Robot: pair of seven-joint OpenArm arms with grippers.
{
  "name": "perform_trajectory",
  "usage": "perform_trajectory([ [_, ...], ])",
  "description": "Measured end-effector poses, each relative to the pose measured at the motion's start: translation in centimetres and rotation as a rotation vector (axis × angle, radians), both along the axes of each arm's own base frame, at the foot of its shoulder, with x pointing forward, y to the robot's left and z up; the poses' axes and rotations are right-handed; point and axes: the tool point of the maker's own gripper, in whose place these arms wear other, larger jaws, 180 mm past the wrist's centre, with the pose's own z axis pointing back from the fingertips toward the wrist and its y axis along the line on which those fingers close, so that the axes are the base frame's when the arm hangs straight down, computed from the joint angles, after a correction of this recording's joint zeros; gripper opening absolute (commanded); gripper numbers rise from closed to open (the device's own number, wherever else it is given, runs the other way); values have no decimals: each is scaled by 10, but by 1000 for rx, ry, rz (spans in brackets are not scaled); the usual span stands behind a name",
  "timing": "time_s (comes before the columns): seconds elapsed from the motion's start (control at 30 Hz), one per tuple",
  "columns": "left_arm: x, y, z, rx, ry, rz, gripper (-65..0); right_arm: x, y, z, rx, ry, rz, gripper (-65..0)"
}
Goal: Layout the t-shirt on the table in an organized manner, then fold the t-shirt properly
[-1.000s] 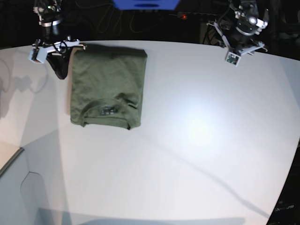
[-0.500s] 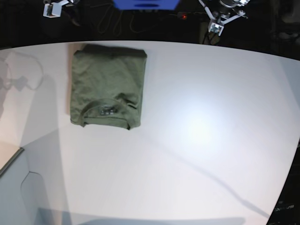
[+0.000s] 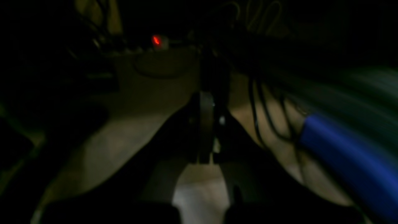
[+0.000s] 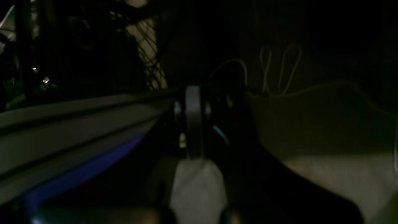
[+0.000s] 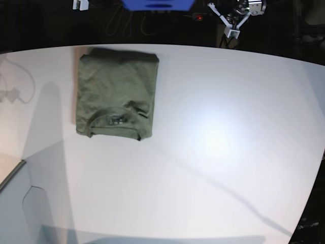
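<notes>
The olive-green t-shirt lies folded into a neat rectangle at the back left of the white table, collar toward the near side. Both arms are pulled back beyond the table's far edge. In the base view, my left gripper hangs at the top right of centre, and only a white piece of my right gripper shows at the top left. In the dark left wrist view my left gripper is shut on nothing. My right gripper is likewise shut and empty. Neither touches the shirt.
Behind the table's far edge are dark cables, a power strip with a red light and a blue object. A tan board corner lies at the table's left edge.
Both arms have moved down and away from the table past its far edge. The left gripper has shut. The folded shirt has not moved.
</notes>
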Motion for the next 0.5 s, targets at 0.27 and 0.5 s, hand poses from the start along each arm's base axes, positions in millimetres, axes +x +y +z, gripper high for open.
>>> perform_trajectory([
  [0.27, 6, 36, -26, -15, -22, 285, -650, 1, -29, -41, -193, 47, -139, -650],
  [0.5, 8, 94, -29, 239, -69, 335, -650, 4, -37, -57, -365, 98, 0, -650],
])
